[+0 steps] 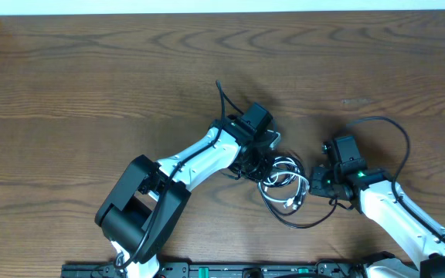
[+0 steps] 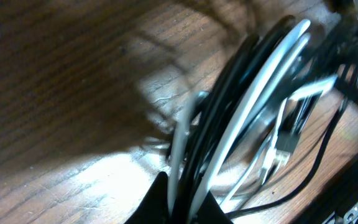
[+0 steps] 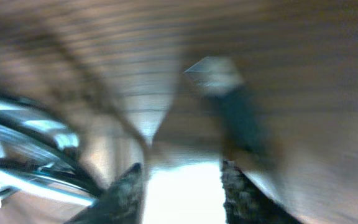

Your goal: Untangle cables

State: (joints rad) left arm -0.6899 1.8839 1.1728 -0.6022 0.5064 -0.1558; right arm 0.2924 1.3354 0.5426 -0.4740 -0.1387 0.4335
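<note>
The cables (image 1: 284, 184) lie as a looped bundle of white and black cords on the wooden table between my two grippers. My left gripper (image 1: 255, 158) sits at the bundle's left side. In the left wrist view it (image 2: 185, 196) is shut on several strands of the cables (image 2: 253, 106), white and black, which run up and to the right. My right gripper (image 1: 321, 176) is just right of the bundle. The right wrist view is blurred, but the gripper (image 3: 182, 174) stands open by a dark cable end with a clear plug, with the rest of the cables (image 3: 23, 149) off to its left.
A thick black arm wire (image 1: 385, 123) arcs behind the right arm and runs back down along it. Another arm wire (image 1: 222, 96) sticks up behind the left wrist. The table's far edge (image 1: 207, 15) runs along the top, and a black rail (image 1: 246, 270) along the front.
</note>
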